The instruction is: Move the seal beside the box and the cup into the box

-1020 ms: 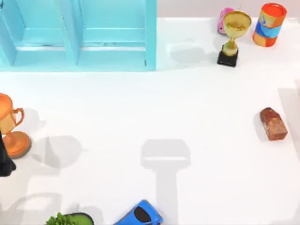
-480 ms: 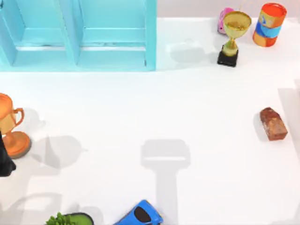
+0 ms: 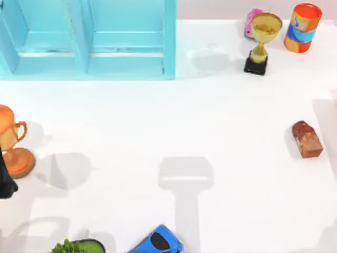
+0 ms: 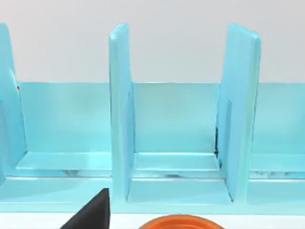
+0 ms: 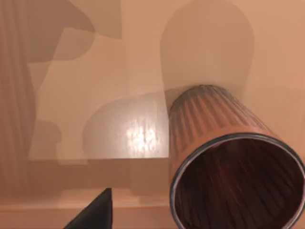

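The seal [image 3: 307, 139], a mottled red-brown block, lies on the white table near its right edge, far from the turquoise box [image 3: 87, 39] at the back left. The cup [image 5: 228, 167], ribbed pinkish-brown with a dark inside, looms close in the right wrist view, its mouth toward the camera and a tan surface behind it. A black part of my right gripper [image 5: 93, 214] shows beside the cup, apart from it. My left gripper [image 3: 5, 182] is parked at the table's left edge, facing the box [image 4: 181, 157] and its upright dividers.
An orange trophy [image 3: 11, 142] stands right by my left gripper, its rim [image 4: 181, 222] close under the left wrist camera. A gold trophy [image 3: 261, 39], an orange-and-blue can [image 3: 303, 27] and a pink object [image 3: 251, 21] stand at the back right. A blue object [image 3: 158, 241] and a green plant [image 3: 76, 246] sit at the front edge.
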Robot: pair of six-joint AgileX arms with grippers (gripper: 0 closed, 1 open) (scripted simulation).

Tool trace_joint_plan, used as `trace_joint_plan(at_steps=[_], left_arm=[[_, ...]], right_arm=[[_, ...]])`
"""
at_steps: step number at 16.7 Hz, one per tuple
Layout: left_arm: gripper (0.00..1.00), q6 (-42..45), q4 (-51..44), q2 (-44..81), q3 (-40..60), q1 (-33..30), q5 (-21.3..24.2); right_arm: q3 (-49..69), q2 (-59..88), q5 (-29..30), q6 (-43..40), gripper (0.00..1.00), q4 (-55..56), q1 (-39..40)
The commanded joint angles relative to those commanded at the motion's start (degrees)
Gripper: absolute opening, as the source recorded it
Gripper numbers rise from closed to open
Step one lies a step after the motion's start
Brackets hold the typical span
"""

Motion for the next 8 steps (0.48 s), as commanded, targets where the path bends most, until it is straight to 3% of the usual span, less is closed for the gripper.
trace_joint_plan(at_steps=[4, 8], left_arm=[[1.00, 0.0, 0.0, 0.0, 0.0, 0.0, 0.0], [1.00, 0.0, 0.0, 0.0, 0.0, 0.0, 0.0]], right_arm=[[9.5, -1.7, -0.1, -0.3, 1.00, -12.2, 0.0], [13.6, -2.9, -0.1, -0.4, 1.00, -16.4, 0.2]])
